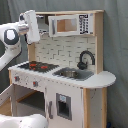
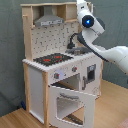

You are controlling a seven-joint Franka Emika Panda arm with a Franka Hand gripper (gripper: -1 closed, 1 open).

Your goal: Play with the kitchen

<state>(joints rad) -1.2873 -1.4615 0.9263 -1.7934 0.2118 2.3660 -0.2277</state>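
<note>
Grey-green curtain hangs behind the whole scene, and on the wooden floor in front of it stands the kitchen, a tall toy unit of light wood and white panels that fills the middle of both exterior views. Its black-and-red hob and sink sit on the counter, a black faucet rises behind the sink, and a grey hood hangs under the top shelf. In the second exterior view the windowed oven door stands swung out sideways and open. The arm reaches to the upper corner of the unit, its gripper up beside the top shelf; it is open. As a body the kitchen looks stiff and far too bulky to lift, so it is best treated as fixed furniture with only its moving parts worked. Those parts seem light and thin: the door likely swings freely on its hinge and is best taken at its top edge or handle, away from the window pane. The knobs on the front panel probably want a light pinch and twist. Painted panels look smooth, so a grip on a flat face could slip; edges and the faucet's neck offer surer purchase.
</note>
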